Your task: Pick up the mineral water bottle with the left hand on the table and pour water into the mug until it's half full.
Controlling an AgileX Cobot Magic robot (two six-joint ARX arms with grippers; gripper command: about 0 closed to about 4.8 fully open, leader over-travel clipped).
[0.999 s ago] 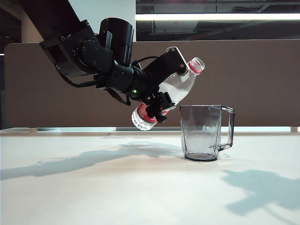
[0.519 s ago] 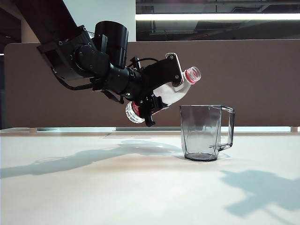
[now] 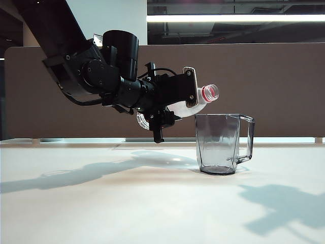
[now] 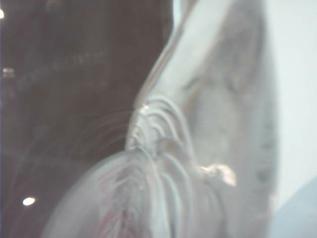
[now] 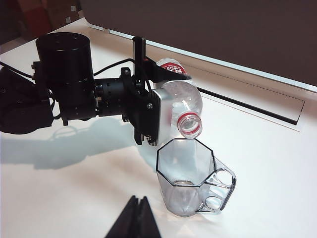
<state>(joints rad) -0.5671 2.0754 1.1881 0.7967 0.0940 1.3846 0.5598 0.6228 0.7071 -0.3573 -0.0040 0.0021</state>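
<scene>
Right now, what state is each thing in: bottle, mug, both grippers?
mineral water bottle: uncapped, held in the air, tipped nearly level, mouth over the mug's rim.
mug: upright on the table, looks empty, no water stream visible.
left gripper: shut on the bottle's body, beside the mug.
right gripper: shut, empty, apart from the mug.

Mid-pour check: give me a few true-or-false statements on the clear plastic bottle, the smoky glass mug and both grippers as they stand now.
1. The left gripper clamps the clear plastic mineral water bottle. True.
2. The bottle's red-ringed mouth sits inside the smoky-grey faceted glass mug. False: it hangs just above the rim.
3. The mug lies tipped on the white table. False: it stands upright.
4. The right gripper holds the mug. False: its fingers are shut, apart from the mug.
5. The bottle is uncapped. True.
</scene>
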